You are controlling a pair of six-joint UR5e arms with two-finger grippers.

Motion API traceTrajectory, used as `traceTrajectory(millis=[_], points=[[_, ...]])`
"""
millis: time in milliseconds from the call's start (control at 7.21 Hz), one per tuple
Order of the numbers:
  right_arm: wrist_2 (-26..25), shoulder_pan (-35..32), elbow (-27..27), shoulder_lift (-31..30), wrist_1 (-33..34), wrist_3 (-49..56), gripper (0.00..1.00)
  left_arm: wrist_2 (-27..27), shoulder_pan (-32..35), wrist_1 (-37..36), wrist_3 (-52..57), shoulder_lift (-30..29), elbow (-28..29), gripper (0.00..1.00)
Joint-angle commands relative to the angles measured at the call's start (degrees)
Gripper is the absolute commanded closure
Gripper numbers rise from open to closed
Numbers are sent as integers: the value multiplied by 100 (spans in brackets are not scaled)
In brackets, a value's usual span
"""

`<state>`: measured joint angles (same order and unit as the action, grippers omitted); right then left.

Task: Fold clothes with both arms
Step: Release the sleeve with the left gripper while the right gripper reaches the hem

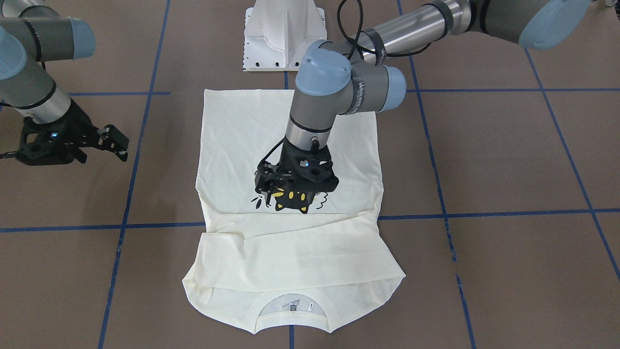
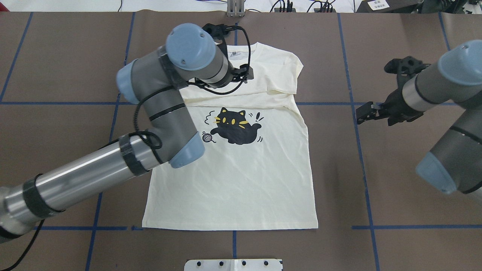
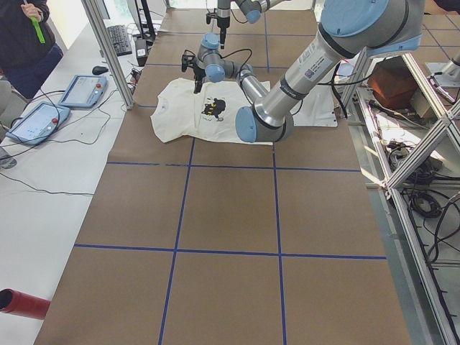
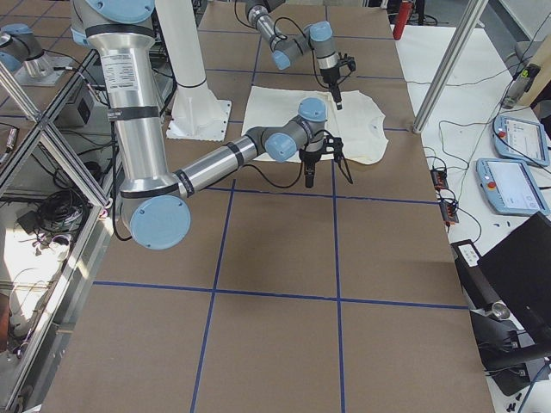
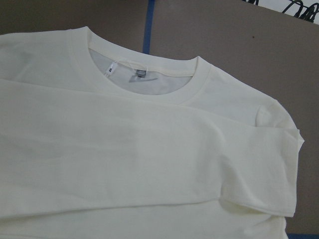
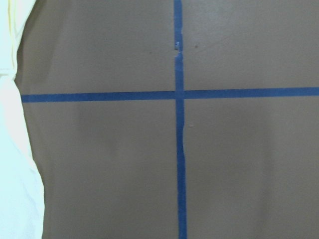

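The cream long-sleeved T-shirt (image 2: 241,180) lies flat on the brown table with its black cat print (image 2: 235,128) facing up. Both sleeves are folded across the chest (image 1: 290,252), and the collar (image 5: 144,79) points away from the robot. My left gripper (image 1: 290,186) hangs over the shirt's chest just above the cat, pointing down. Its fingers are open. My right gripper (image 2: 363,113) hovers over bare table beside the shirt, open and holding nothing. The shirt's edge (image 6: 10,199) borders the right wrist view.
The white pedestal base (image 1: 283,34) stands behind the shirt's hem. Blue tape lines (image 6: 179,94) grid the table. Across the table sit tablets (image 3: 43,118), cables and a person (image 3: 21,36); a red cylinder (image 3: 21,303) lies near a corner.
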<state>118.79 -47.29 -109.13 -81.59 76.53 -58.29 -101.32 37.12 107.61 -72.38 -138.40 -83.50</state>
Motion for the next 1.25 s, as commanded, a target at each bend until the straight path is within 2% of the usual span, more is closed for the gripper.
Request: traceTrajectory(millis=[0,139,278,416,1110], points=[[-899,1200,-458,-15,-208,-1398,0,-28,224,-845,870,1206,-1831,0],[-1171,1674,-625,-23,-208,-1857,0,-28,303,-1030,1074,1427,-2176,0],[-1731,2314,-645,-6,-208,-2340,0,-28,356,-1049,1120,1456,-2249,0],[-2076,2764,-697,29,-200,-2623,0,-28,374,-1050,1120,1456,-2276,0],[-2105,3436,-663,-32,-147,-3012,1,-28,375,-1050,1112,1456,-2338,0]])
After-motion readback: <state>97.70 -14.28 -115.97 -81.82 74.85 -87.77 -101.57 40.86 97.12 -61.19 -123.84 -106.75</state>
